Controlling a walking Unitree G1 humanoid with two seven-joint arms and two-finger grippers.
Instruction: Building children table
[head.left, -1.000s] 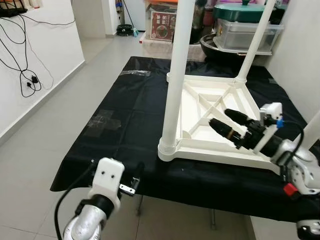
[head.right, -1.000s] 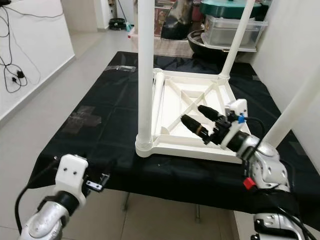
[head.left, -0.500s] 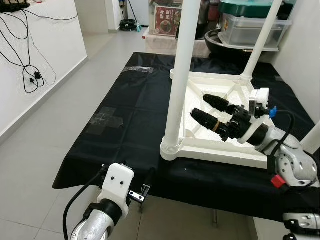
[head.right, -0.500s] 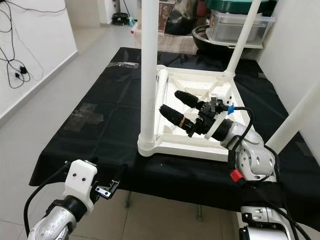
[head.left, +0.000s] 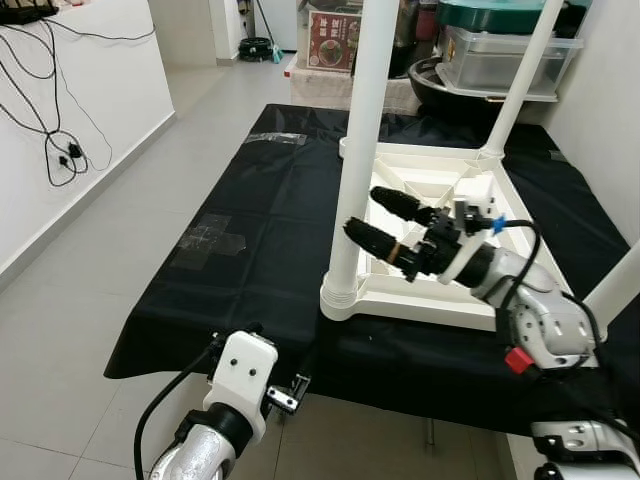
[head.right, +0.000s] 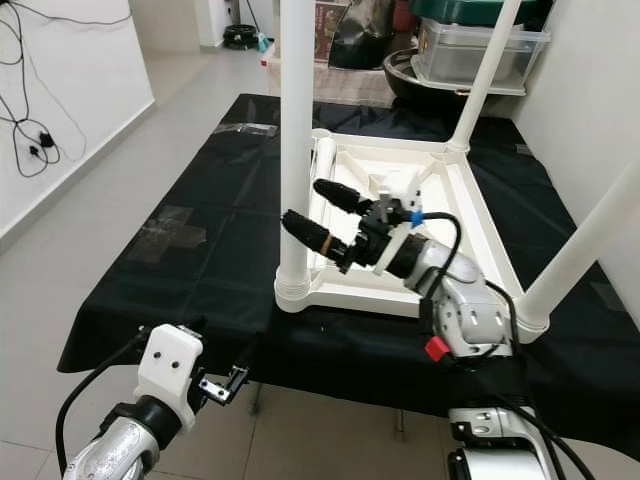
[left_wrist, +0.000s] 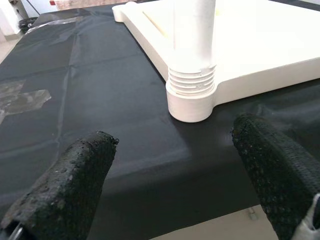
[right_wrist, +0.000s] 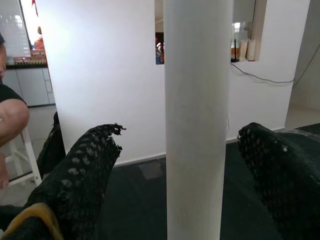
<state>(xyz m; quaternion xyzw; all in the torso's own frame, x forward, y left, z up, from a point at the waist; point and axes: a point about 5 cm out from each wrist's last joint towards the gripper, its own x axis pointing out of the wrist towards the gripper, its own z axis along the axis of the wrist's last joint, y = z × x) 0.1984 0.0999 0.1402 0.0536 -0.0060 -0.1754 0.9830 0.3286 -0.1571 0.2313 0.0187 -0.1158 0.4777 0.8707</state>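
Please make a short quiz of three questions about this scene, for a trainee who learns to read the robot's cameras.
1. True or false: the right gripper is shut on the nearest table leg.
2. On what does the upside-down white children's table lie?
A. bare floor
B. black cloth
C. a chair
3. Which gripper hangs low before the cloth's near edge?

Key: 1 false, its fingers are open beside the leg; 2 B; 3 the left gripper.

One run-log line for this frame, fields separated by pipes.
right gripper: jaws open around near table leg, no contact | left gripper: open, low at table edge | tabletop: upside down on black cloth
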